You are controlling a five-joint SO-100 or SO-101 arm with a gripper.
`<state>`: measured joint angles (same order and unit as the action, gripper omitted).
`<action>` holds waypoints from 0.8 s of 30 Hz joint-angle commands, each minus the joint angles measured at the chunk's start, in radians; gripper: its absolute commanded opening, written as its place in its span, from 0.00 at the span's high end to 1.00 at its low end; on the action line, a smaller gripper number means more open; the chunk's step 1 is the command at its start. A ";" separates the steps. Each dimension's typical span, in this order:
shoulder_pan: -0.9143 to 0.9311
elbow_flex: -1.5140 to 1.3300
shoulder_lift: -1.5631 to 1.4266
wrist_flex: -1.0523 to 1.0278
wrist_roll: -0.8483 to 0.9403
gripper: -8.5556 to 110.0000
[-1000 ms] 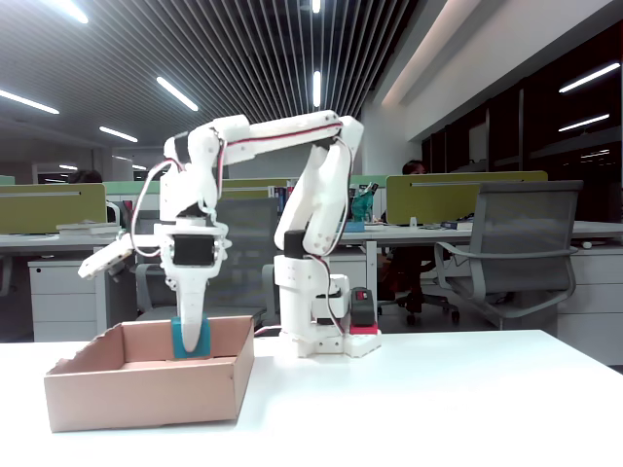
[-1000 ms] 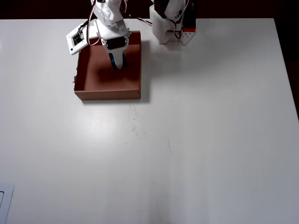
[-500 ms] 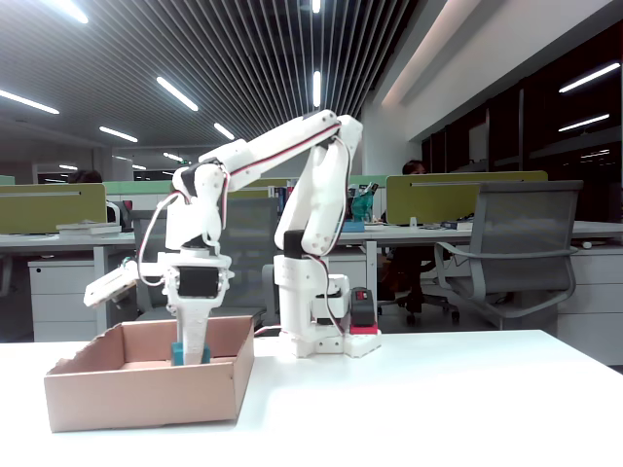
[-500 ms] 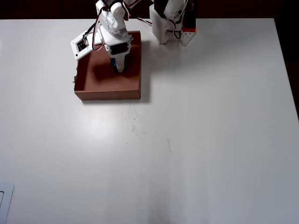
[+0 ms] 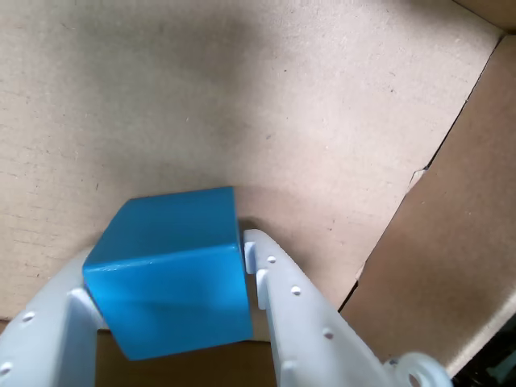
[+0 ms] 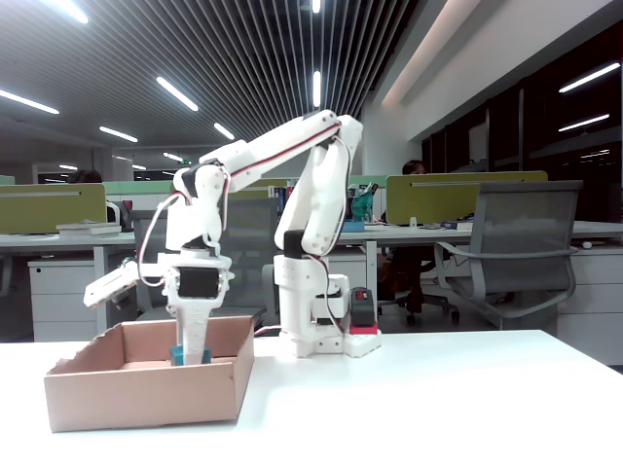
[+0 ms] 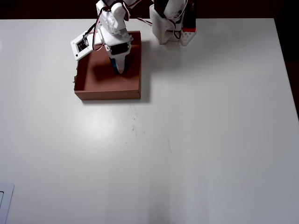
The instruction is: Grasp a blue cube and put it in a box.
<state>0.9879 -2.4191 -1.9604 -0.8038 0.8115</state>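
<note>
The blue cube (image 5: 173, 270) sits between my gripper's (image 5: 165, 260) two white fingers (image 5: 294, 306), which press on its left and right sides. The gripper is shut on it. Below it lies the tan cardboard floor of the box (image 5: 282, 121). In the fixed view the gripper (image 6: 191, 356) points straight down into the box (image 6: 146, 394), and the cube (image 6: 178, 354) shows just above the front wall, low inside. In the overhead view the gripper (image 7: 119, 69) is over the box's (image 7: 107, 94) far right part, and only a blue sliver of the cube (image 7: 115, 68) shows.
The arm's white base (image 7: 170, 28) stands on the white table (image 7: 187, 140) just right of the box. A box wall with a torn edge (image 5: 451, 242) rises close on the right in the wrist view. Office desks and a chair (image 6: 506, 263) are behind the table.
</note>
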 commanded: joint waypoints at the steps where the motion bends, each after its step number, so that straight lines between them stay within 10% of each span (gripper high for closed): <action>1: -0.003 0.003 -0.005 0.008 0.006 0.70; 24: -0.012 0.028 -0.117 -0.069 0.005 0.61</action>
<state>0.9833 -2.4390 -2.0249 -0.8452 0.8115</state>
